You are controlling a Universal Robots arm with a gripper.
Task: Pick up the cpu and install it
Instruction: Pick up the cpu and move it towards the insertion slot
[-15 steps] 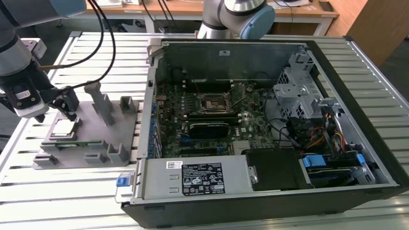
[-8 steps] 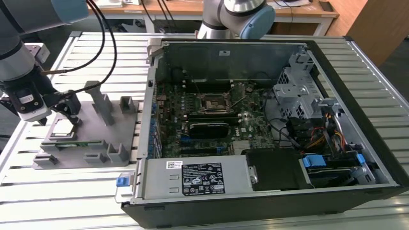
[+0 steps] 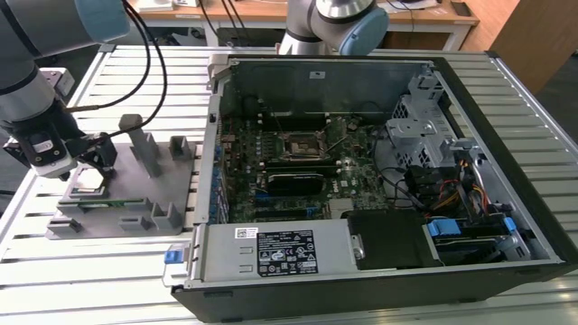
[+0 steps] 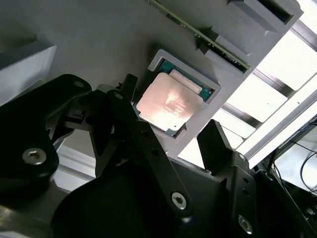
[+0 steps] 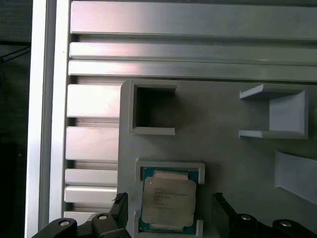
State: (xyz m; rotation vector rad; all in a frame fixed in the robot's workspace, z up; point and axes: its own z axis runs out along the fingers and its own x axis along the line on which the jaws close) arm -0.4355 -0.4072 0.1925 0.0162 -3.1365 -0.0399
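Slatted aluminium table (image 3: 99, 271): carries all items observed.

Computer case (image 3: 325, 301): lies open on its side towards the exterior view's right, with the motherboard (image 3: 348, 152) exposed. The empty processor socket (image 3: 301, 143) sits near the board's centre.

Arm (image 3: 27, 88): reaches down at the exterior view's left, well apart from the case.

Grey fixture (image 3: 126, 210): lies flat on the table just beside the case, with several upright blocks and recessed pockets.

Gripper (image 3: 86, 162): positioned directly above the fixture. In both wrist views its jaws stand wide, one black finger (image 4: 148, 148) on each side of the chip pocket (image 5: 170, 166). The gripper (image 5: 169, 198) holds nothing. Whether a fingertip touches the chip cannot be determined.

The cpu (image 4: 169, 101): seated flat in its square pocket in the fixture, silver top upward and green rim visible at the edges (image 5: 168, 201). It lies between the open fingers and has not been lifted.
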